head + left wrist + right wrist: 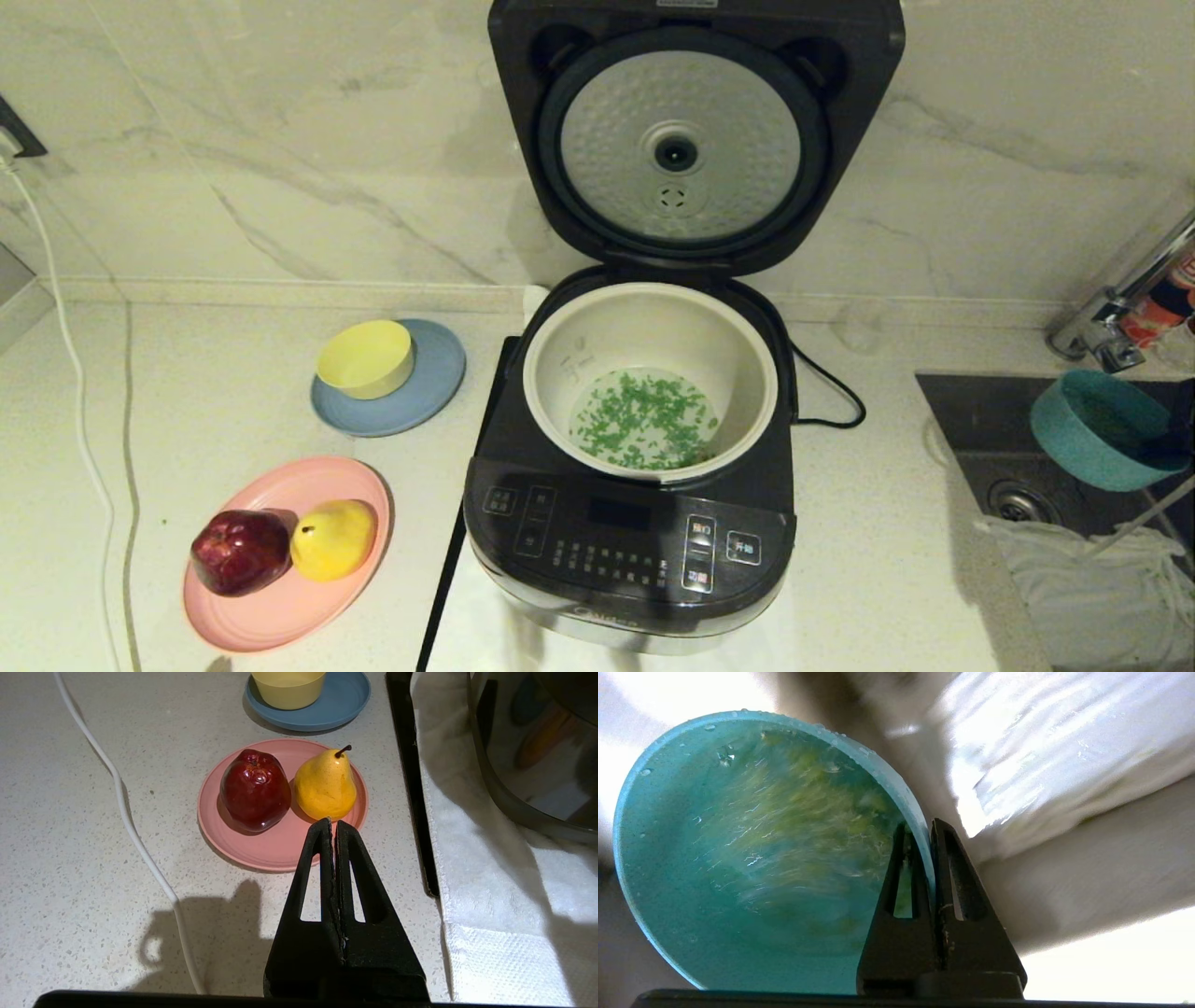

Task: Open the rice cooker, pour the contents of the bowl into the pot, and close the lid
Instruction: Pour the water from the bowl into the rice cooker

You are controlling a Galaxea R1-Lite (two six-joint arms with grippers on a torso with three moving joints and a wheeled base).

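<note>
The black rice cooker (625, 551) stands with its lid (695, 140) raised upright, silver inner plate facing me. Its cream pot (537, 373) holds the green chopped contents (644, 420) scattered over the bottom. The teal bowl (1092, 429) hangs tilted above the sink at the far right. My right gripper (924, 828) is shut on the bowl's rim (910, 807), one finger inside and one outside. Water with loose green pieces lies inside the bowl (714, 882). My left gripper (332, 823) is shut and empty, low over the counter next to the pink plate.
A yellow bowl (366, 357) sits on a blue-grey plate (434, 387); the pink plate (280, 597) carries a red apple (241, 551) and a yellow pear (334, 539). The sink (990, 448) has a white cloth (1092, 579) and a faucet (1111, 327). A white cable (70, 373) runs along the left.
</note>
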